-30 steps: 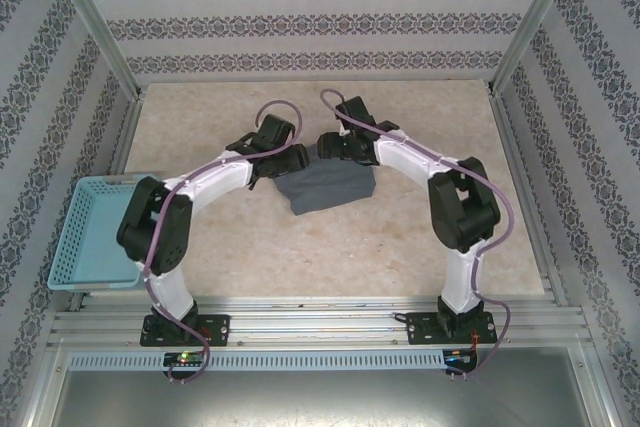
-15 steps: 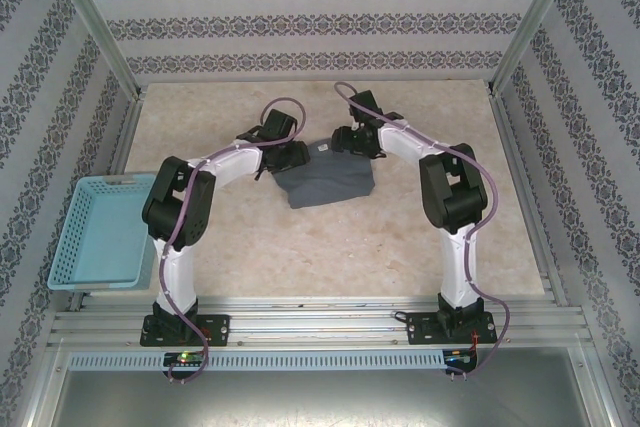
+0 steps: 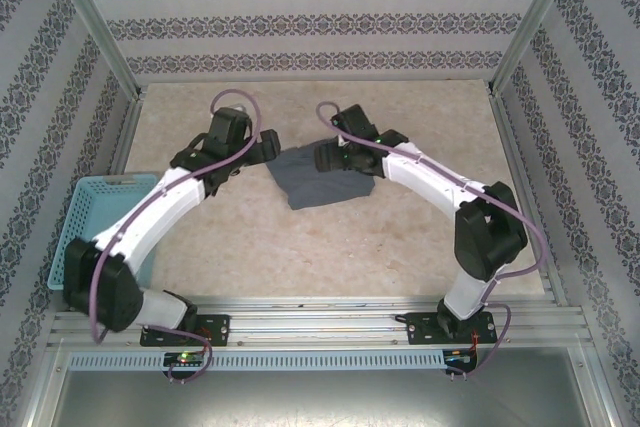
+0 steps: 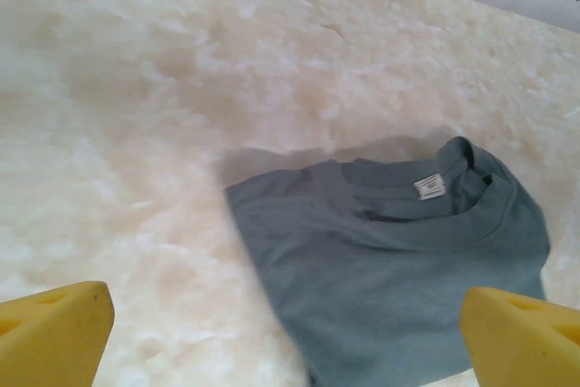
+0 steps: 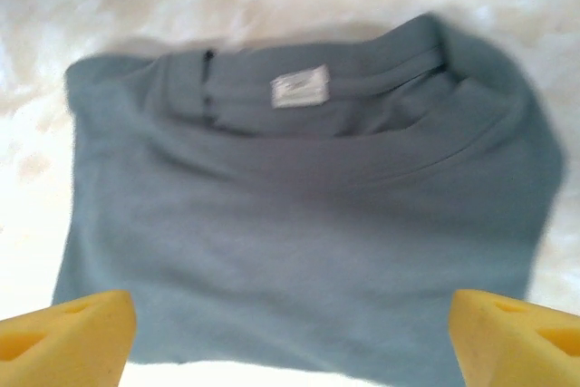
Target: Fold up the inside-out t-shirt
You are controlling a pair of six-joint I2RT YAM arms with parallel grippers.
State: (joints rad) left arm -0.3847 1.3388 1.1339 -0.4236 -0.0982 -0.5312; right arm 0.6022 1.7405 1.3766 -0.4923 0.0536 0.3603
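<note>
Just above the middle of the top view: the inside-out t-shirt (image 3: 325, 179), gathered into a compact dark slate-grey packet, flat on the pale mottled surface (image 3: 400, 247). Flanked by both arms. To its left, near the upper left corner of the cloth but apart from it, the left pincer (image 3: 258, 147). At its upper edge, over the cloth, the right pincer (image 3: 328, 155). Far off at the left edge of that frame, a light-blue mesh basket (image 3: 95, 232), well apart from the shirt.

From the left wrist: t-shirt (image 4: 399, 260) in the lower right of the frame, collar toward the upper right, small pale neck label (image 4: 430, 186) facing up just inside the neckline. Left pincer (image 4: 288, 342) spread wide, yellow fingertips (image 4: 54, 333) at the two bottom corners, gripping nothing, neither tip on the cloth.

From the right wrist: t-shirt (image 5: 299, 215) across most of the frame, slightly blurred, collar along the top, label (image 5: 300, 88) above centre. Right pincer (image 5: 290, 337) likewise wide open, yellow pads (image 5: 512, 333) at the bottom corners, hold of nothing, shirt lying loose beneath.
</note>
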